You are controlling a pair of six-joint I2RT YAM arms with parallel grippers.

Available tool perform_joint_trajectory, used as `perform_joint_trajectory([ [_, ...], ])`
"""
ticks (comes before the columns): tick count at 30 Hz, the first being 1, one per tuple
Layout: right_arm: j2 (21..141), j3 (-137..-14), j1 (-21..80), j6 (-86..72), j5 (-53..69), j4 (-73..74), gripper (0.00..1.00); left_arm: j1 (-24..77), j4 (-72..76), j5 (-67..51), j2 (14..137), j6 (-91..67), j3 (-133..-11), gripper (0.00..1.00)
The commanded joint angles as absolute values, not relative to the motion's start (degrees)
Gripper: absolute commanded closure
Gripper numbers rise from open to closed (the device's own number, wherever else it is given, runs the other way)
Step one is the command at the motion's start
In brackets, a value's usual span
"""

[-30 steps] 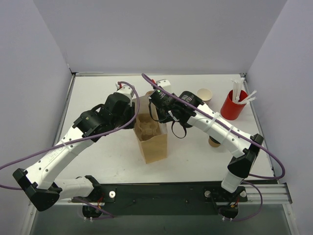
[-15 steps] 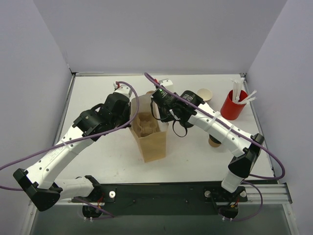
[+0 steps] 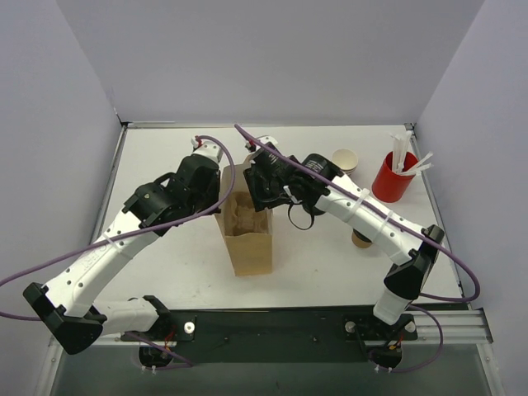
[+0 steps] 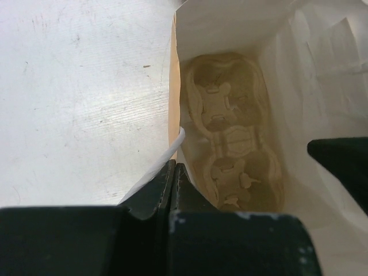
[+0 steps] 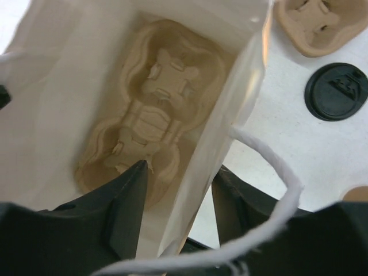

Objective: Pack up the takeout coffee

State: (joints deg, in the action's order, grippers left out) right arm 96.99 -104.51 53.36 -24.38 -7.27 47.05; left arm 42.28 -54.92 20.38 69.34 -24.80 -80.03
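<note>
Two grippers meet the brown paper bag (image 3: 252, 247): the left gripper (image 4: 172, 168) is pinched tight on its left rim; the right gripper (image 5: 181, 172) stands parted, one finger inside the right wall, one outside; a moulded cup carrier (image 4: 230, 138) lies on the bag's floor; the takeout coffee (image 3: 345, 157) stands on the table (image 3: 148, 157) near the red cup (image 3: 393, 177), outside the bag.
</note>
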Motion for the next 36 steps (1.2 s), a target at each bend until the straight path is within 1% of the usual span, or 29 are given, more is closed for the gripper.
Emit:
perform_joint_trajectory([
  [1, 95.2, -106.2, 53.8, -22.3, -3.7, 44.7, 0.53, 42.2, -56.0, 20.4, 70.1, -25.2, -84.0, 1.00],
  [3, 93.9, -105.6, 53.7, -21.8, -3.2, 43.7, 0.49, 42.3, -56.4, 20.8, 70.4, -25.7, -84.5, 1.00],
  [5, 92.9, -105.2, 53.7, -21.5, -2.5, 43.1, 0.42, 42.3, -56.4, 21.4, 70.6, -26.2, -84.7, 1.00],
  [6, 92.4, -104.6, 53.8, -21.4, -2.1, 42.3, 0.39, 42.3, -56.5, 21.6, 70.7, -26.3, -84.8, 1.00],
  [7, 91.5, -104.2, 53.8, -20.7, -1.9, 42.0, 0.33, 42.3, -56.7, 22.1, 70.7, -26.3, -84.9, 1.00],
  [9, 89.7, -102.9, 53.6, -20.0, -1.1, 41.0, 0.26, 42.3, -56.9, 22.7, 70.8, -26.3, -85.3, 1.00],
  [10, 89.2, -102.5, 53.6, -19.7, -0.7, 40.5, 0.22, 42.3, -57.0, 22.8, 70.8, -26.3, -85.3, 1.00],
  [13, 87.2, -101.3, 53.6, -19.3, -0.4, 39.4, 0.16, 42.2, -57.0, 23.5, 70.8, -26.2, -85.8, 1.00],
  [16, 85.0, -100.0, 53.5, -19.6, -0.4, 38.7, 0.14, 42.2, -56.8, 23.6, 70.7, -26.0, -86.1, 1.00],
  [20, 82.6, -99.1, 52.2, -23.6, -2.4, 38.9, 0.14, 42.2, -56.4, 23.4, 70.8, -26.1, -86.0, 1.00],
  [23, 79.6, -96.6, 51.7, -25.7, -4.5, 38.8, 0.19, 42.3, -56.2, 23.0, 70.9, -26.2, -85.5, 1.00],
  [25, 75.9, -94.1, 51.6, -28.6, -8.6, 36.7, 0.24, 42.3, -56.2, 22.9, 70.9, -26.2, -85.1, 1.00],
  [26, 74.5, -90.9, 51.2, -29.3, -10.0, 34.8, 0.26, 42.3, -56.0, 22.9, 70.8, -26.3, -85.0, 1.00],
  [27, 72.4, -89.4, 51.0, -31.1, -10.7, 33.9, 0.31, 42.3, -56.0, 22.9, 70.8, -26.3, -85.0, 1.00],
  [29, 70.5, -85.1, 50.5, -32.3, -10.5, 30.5, 0.33, 42.3, -55.8, 22.7, 70.8, -26.3, -84.9, 1.00],
  [32, 70.7, -84.2, 50.0, -33.7, -8.1, 29.9, 0.36, 42.3, -55.7, 22.5, 70.9, -26.4, -85.0, 1.00],
  [36, 73.9, -84.6, 49.8, -34.1, -5.9, 29.0, 0.41, 42.4, -55.5, 22.1, 71.0, -26.4, -85.2, 1.00],
])
